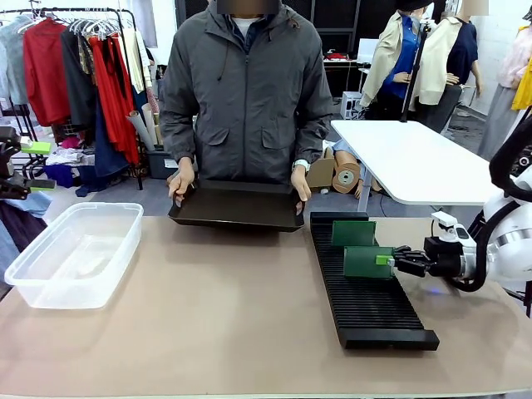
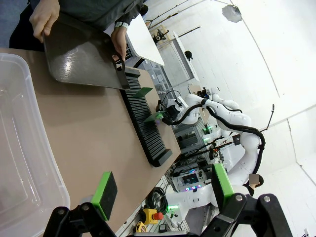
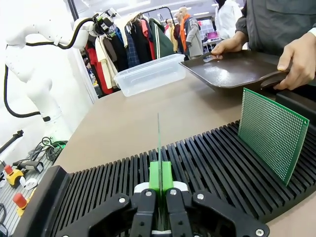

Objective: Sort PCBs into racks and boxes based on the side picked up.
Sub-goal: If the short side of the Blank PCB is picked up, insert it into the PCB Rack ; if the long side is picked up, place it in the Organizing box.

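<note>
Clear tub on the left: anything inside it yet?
The clear tub looks empty: through its walls, just its bare bottom shows, with no green board. Both PCBs are at the slotted black rack: one standing upright, one pinched by the right gripper.

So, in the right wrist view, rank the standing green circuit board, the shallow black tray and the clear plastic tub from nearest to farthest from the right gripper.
1. Standing green circuit board, slotted in the black rack, right of the right gripper.
2. Shallow black tray, held by the person, beyond the rack.
3. Clear plastic tub, far across the table.
</note>
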`<state>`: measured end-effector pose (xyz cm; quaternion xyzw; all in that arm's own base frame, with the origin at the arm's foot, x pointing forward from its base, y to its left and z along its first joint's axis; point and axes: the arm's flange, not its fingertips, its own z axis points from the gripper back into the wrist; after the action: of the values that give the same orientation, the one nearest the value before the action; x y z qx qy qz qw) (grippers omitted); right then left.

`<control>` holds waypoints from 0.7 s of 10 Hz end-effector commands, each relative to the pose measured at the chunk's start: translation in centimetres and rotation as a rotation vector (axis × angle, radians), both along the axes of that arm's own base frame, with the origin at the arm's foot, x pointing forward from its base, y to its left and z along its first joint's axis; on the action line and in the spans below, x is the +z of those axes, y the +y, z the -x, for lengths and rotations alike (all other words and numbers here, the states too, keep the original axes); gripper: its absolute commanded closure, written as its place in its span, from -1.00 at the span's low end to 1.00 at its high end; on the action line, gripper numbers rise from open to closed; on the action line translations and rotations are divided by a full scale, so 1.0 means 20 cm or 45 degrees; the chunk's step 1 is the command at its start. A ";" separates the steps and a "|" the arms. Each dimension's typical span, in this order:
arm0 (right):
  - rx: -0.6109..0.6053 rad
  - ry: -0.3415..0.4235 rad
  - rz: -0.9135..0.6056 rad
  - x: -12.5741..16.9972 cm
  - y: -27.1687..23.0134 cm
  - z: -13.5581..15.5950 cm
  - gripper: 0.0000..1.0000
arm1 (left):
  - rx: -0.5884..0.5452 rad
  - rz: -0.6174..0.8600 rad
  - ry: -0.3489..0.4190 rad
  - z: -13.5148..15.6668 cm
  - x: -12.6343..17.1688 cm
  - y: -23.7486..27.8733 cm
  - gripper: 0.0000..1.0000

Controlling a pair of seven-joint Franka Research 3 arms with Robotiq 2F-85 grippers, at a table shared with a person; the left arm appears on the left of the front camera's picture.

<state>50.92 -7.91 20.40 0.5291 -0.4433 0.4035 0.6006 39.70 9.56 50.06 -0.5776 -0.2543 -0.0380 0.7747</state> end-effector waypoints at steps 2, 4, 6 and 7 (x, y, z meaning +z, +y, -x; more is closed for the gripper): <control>0.003 -0.047 0.041 -0.11 0.01 0.01 1.00 | -0.004 -0.001 0.002 0.01 0.01 0.00 -1.00; 0.020 -0.032 0.064 -0.11 0.01 -0.02 1.00 | -0.004 -0.001 0.002 0.01 0.01 0.00 -1.00; 0.040 -0.005 0.099 -0.11 0.03 -0.07 1.00 | -0.004 -0.001 0.002 0.01 0.01 0.00 -1.00; 0.044 0.007 0.107 -0.11 0.03 -0.10 1.00 | -0.004 -0.001 0.002 0.01 0.01 0.00 -1.00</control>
<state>51.97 -7.52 19.78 0.5305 -0.4392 0.4192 0.5916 39.70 9.56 50.06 -0.5776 -0.2543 -0.0380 0.7748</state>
